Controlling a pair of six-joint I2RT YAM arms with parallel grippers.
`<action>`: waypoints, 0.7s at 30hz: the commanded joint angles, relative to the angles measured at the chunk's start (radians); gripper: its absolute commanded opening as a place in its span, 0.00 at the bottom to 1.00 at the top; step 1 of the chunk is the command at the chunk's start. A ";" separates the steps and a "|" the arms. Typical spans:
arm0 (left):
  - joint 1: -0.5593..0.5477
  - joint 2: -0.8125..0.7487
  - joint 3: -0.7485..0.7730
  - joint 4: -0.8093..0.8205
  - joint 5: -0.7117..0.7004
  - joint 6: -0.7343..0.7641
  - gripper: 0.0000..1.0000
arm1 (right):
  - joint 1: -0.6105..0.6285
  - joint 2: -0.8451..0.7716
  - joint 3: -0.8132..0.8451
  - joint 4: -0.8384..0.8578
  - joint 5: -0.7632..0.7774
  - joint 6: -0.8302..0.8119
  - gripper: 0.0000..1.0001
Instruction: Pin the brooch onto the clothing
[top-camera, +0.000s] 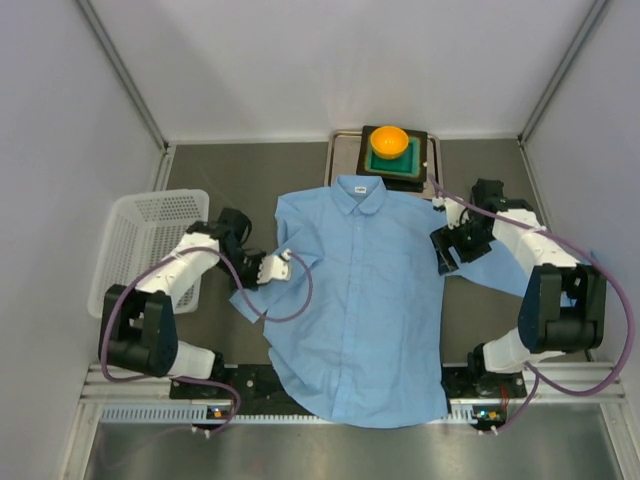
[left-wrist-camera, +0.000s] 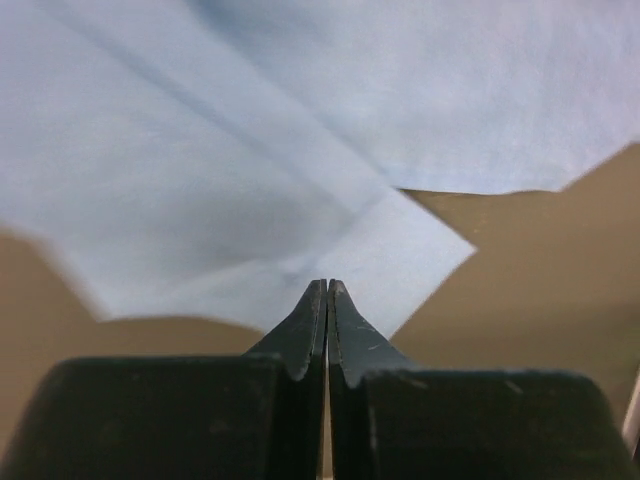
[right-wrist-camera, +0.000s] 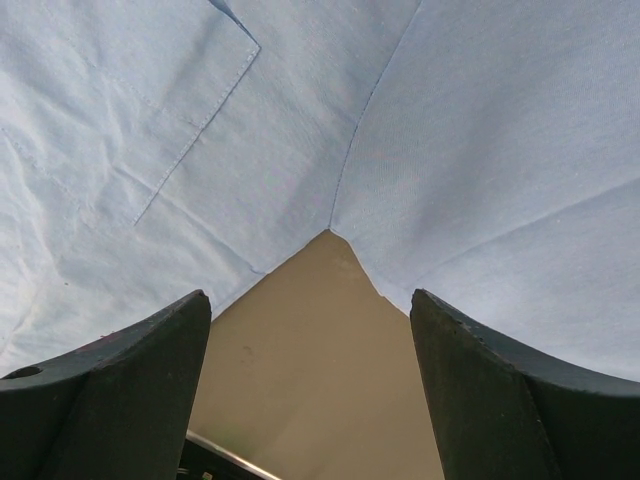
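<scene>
**One blue shirt laid flat, one arm at each side**

Two arms flank the clothing (top-camera: 360, 300) in the top view; it is a light blue woven shirt, lying front-up on the dark matte table (top-camera: 250, 170), with its collar toward the far edge and its hem at the near edge. A small white neck label (top-camera: 361, 186) sits inside the collar; its print is too small to read. At the far edge a glossy round orange bowl (top-camera: 389, 141) rests on a green square pad (top-camera: 392, 168) on a metal tray (top-camera: 340, 150). A white perforated plastic basket (top-camera: 150, 215) stands by the left edge. The left gripper (top-camera: 278, 266) meets the end of one sleeve; the right gripper (top-camera: 446, 250) is at the shirt's opposite side; the brooch cannot be made out.

The left wrist view shows black, tapered fingers (left-wrist-camera: 300, 330) pressed together. Their tips are on the pointed corner of smooth, softly creased cloth; whether any cloth is caught between them cannot be told. Bare table shows at both sides.

In the right wrist view the broad, curved black fingers (right-wrist-camera: 110, 390) are spread wide and hold nothing. Between them is a wedge of bare table where sleeve and body meet in a seam. A stitched chest pocket (right-wrist-camera: 130, 110) is cut off by the frame's upper left corner.
</scene>
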 joint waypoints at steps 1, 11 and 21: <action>0.011 -0.052 0.236 -0.113 0.089 -0.216 0.00 | 0.008 -0.041 0.045 -0.003 -0.029 0.004 0.80; 0.015 -0.099 0.115 -0.160 0.005 -0.013 0.87 | 0.006 -0.058 0.041 -0.005 -0.048 0.002 0.80; -0.009 0.014 -0.003 0.006 -0.102 0.040 0.83 | 0.006 -0.052 0.028 -0.012 -0.033 -0.002 0.80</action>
